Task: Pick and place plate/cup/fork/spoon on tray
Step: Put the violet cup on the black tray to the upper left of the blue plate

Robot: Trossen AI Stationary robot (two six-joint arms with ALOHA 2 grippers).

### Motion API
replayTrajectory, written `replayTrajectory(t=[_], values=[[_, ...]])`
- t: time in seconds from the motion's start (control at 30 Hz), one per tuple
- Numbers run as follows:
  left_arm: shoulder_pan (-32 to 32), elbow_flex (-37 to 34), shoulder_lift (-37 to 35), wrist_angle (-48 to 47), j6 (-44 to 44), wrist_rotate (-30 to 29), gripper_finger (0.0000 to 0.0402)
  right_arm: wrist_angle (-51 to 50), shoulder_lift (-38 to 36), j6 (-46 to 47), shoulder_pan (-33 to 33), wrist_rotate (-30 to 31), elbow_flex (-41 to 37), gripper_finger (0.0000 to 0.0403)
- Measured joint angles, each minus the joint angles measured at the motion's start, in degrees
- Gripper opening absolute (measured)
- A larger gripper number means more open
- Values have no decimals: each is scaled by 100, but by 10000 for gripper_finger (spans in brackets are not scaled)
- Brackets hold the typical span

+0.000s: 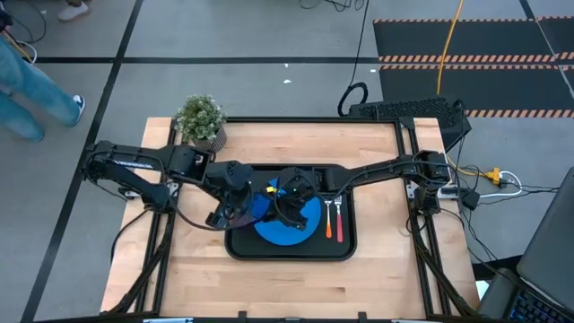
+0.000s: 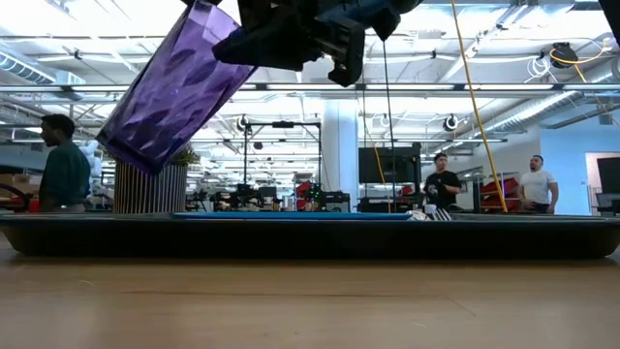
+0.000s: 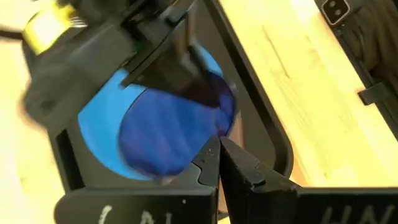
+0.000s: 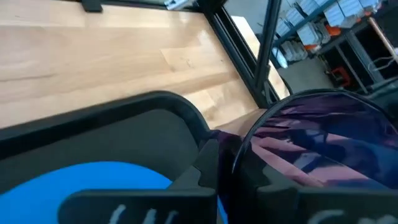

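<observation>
Cup hangs tilted above tray and plate; right gripper pinches its rim. Left gripper fingers closed on cup's rim too.

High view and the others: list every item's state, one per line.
the cup: lifted, tilted, above the tray
the plate: flat in the tray
the fork: lying in the tray, right of the plate
the spoon: lying beside the fork
right gripper: shut on the cup's rim
left gripper: shut on the cup's rim too
</observation>
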Motion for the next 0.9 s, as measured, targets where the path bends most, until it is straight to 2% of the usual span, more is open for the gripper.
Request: replayTrajectory(t=[0.13,0.27,0.4,0.9], values=[[0,-22,-29,-356,-276,-121,35,195,-15,-1,9,-63,1,6],[-6,-106,34,-563,-464,-310,70,544,-18,412,22,-76,0,23],[-12,-263,60,-535,-466,-424,91,561,-20,597,21,-188,0,37],[-87,-266,-29,-441,-407,-413,99,321,-20,861,11,-121,0,42]])
